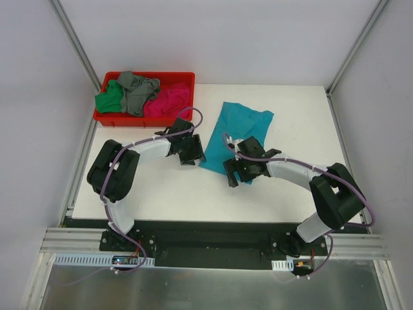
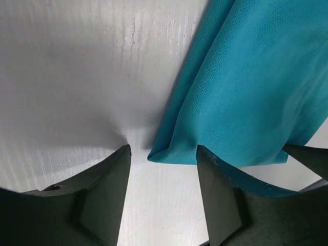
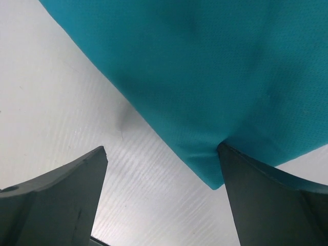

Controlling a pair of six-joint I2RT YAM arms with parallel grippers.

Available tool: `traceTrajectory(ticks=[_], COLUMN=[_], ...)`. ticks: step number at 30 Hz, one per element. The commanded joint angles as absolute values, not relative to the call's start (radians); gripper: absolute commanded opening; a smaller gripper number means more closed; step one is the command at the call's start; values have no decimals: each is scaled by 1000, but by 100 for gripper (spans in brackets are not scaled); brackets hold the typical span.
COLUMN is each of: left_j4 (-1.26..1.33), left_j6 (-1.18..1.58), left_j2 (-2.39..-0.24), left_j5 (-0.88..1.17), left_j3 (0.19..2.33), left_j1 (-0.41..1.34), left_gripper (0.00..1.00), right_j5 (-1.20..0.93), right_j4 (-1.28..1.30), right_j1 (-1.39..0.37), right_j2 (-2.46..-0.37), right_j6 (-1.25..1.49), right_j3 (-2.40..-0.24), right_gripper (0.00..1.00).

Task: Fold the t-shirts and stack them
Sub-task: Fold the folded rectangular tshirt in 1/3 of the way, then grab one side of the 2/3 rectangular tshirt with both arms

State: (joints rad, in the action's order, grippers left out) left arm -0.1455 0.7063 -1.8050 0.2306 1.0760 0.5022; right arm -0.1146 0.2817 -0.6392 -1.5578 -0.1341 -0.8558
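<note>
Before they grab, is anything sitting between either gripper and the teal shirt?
Nothing visible does. The left gripper's open fingers straddle a corner of the teal shirt. The right gripper, also open, is right at the shirt's edge.

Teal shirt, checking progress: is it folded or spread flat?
Folded, at least partly: the teal shirt lies as a narrow strip, its edge doubled in the left wrist view.
</note>
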Motion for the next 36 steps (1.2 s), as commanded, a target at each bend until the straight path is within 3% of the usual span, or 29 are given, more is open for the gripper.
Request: traceTrajectory(ticks=[1, 10, 18, 21, 24, 26, 28, 36], left_j4=[-147, -147, -146, -147, -147, -149, -153, -173], left_j6=[718, 721, 732, 733, 738, 736, 733, 719], left_j2=[-1847, -1894, -1896, -1898, -1904, -1911, -1917, -1816], left_j5=[230, 253, 261, 241, 224, 201, 175, 71], left_j3=[1117, 1120, 1121, 1124, 1120, 1117, 1111, 1019], left_j1=[502, 514, 555, 568, 581, 595, 606, 601], left_gripper=[48, 26, 35, 34, 26, 16, 0, 0], right_j5=[-58, -22, 35, 43, 51, 54, 51, 92], right_j4=[319, 334, 353, 360, 360, 362, 368, 446], right_j1=[-638, -647, -653, -653, -653, -653, -655, -705], right_j2=[-1592, -1572, -1525, -1516, -1509, -1505, -1490, -1446], right_j6=[-135, -143, -140, -135, -130, -132, -146, -199], right_j3=[-879, -874, -876, -874, -874, -873, -871, -894], right_gripper=[92, 91, 91, 91, 91, 91, 91, 87])
